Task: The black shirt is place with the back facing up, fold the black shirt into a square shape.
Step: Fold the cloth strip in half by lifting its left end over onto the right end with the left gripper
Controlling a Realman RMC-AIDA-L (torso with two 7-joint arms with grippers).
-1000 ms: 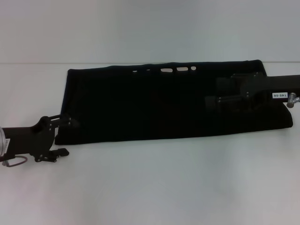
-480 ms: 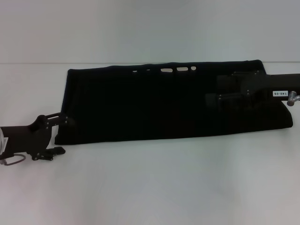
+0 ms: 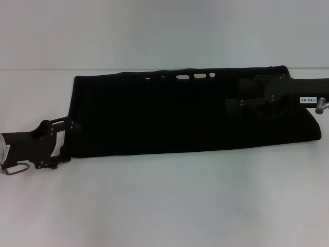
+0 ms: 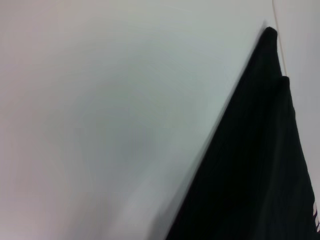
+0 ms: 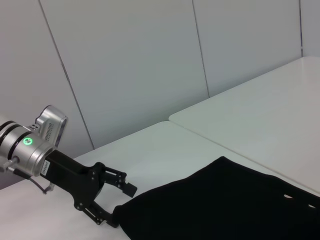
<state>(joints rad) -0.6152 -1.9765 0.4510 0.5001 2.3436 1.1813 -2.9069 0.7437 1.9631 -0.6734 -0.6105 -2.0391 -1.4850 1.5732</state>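
Black shirt (image 3: 180, 113) folded long on worktop (image 3: 164, 206). Left claw (image 3: 64, 139) apart at its corner. Right claw (image 3: 247, 100) over shirt; state unclear.

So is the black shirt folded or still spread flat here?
Folded: the black shirt lies as a long narrow band, sleeves tucked in, not yet a square.

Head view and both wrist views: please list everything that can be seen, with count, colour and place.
black shirt: one, black, folded into a long band across the table; off-white marks at its far edge.
table: one, white, under the shirt.
wall panels: several, pale grey, behind the table in the right wrist view.
left tool: one, black, open at the shirt's left near corner.
right tool: one, black, over the shirt's right part.
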